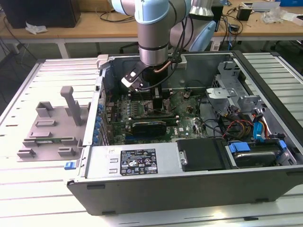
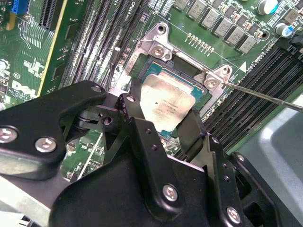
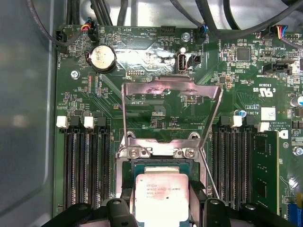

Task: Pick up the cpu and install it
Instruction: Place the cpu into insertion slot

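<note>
The cpu [image 2: 165,101], a small flat square chip with a pale silver top, sits level in the open socket [image 2: 156,47] on the green motherboard. My gripper [image 2: 163,120] is shut on the cpu, one black finger [image 2: 135,111] against each of two opposite edges. The first wrist view shows the cpu [image 3: 162,198] between the same fingers [image 3: 124,201], with the socket's metal load plate [image 3: 171,87] swung open beyond it. In the exterior view my gripper [image 1: 154,94] reaches down inside the open computer case [image 1: 189,184], and the arm hides the chip.
Memory slots [image 3: 85,161] flank the socket, and one module [image 3: 265,170] is seated. A thin socket lever [image 2: 265,97] sticks out beside the fingers. A black finned block [image 1: 149,126], cables and drive bays [image 1: 251,127] crowd the case. A grey plastic fixture [image 1: 52,123] stands outside on the exterior view's left.
</note>
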Motion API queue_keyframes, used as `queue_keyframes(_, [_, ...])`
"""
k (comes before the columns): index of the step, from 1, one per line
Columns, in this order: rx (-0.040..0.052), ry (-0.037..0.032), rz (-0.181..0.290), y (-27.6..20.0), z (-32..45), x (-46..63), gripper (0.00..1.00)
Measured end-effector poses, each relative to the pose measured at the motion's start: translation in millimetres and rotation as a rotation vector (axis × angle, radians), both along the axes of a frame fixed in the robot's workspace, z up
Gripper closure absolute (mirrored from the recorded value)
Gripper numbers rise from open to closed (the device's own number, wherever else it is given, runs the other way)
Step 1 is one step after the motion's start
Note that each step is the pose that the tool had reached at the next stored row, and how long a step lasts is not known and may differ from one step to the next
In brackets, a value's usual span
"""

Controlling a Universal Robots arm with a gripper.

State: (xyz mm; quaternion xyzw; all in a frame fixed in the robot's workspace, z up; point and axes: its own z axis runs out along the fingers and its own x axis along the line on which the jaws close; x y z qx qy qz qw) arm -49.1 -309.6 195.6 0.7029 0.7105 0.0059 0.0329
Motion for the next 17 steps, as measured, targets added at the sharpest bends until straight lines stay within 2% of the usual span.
queue_keyframes(3, [0.0017,-0.001,0.0,0.3,-0.6,0.2,0.45])
queue_keyframes(4, [0.0011,-0.0007,0.0,0.2,-0.5,0.2,0.38])
queue_keyframes(7, [-0.0002,0.0001,0.0,0.0,0.5,0.0,0.38])
queue_keyframes(9, [0.0001,-0.0001,0.0,0.0,4.8,0.0,0.38])
queue_keyframes(13, [0.0001,-0.0001,0.0,0.1,21.4,0.0,0.38])
queue_keyframes(14, [0.0001,-0.0001,0.0,0.1,23.7,0.0,0.38])
queue_keyframes(17, [-0.0018,0.0,0.0,0.0,23.9,0.1,0.38])
